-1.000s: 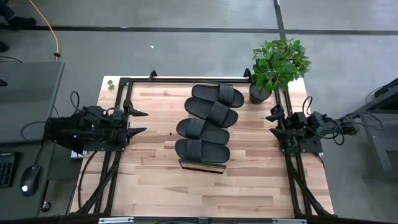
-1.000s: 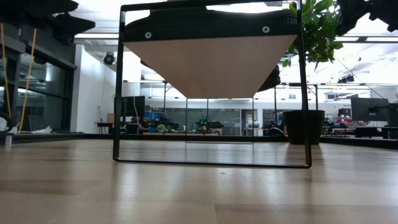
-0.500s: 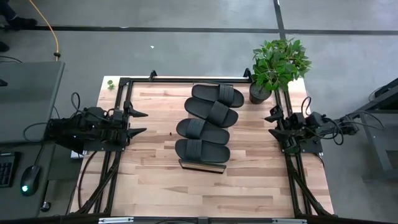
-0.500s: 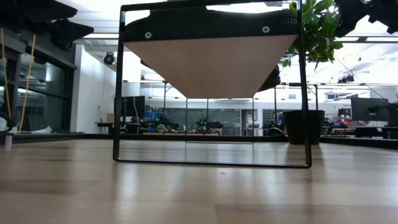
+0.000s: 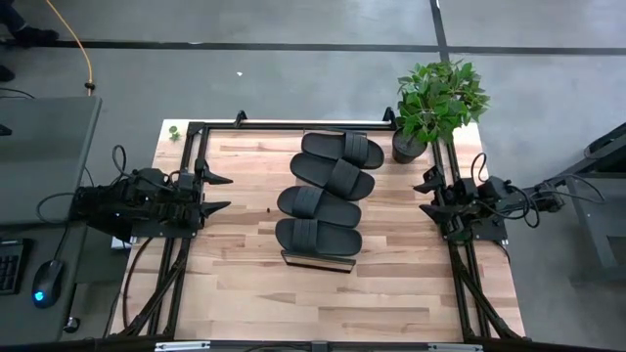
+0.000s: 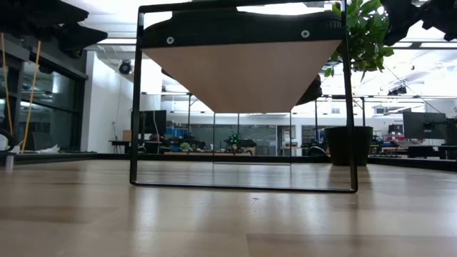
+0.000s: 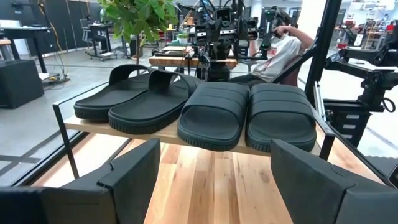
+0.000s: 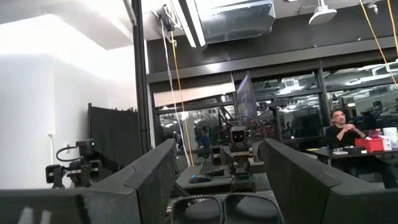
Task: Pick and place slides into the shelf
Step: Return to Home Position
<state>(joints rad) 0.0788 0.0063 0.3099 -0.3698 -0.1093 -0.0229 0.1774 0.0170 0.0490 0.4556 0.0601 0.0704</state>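
Tools (image 5: 228,193) (image 5: 421,198) splayed tableside, right perhaps uptilted

Four slides (image 5: 326,193) sit in a row on the shelf (image 5: 318,260), mid-table (image 5: 245,293). Plant (image 5: 437,103) is at the back right corner, and the left gripper (image 5: 217,193) and right gripper (image 5: 427,196) flank the shelf.
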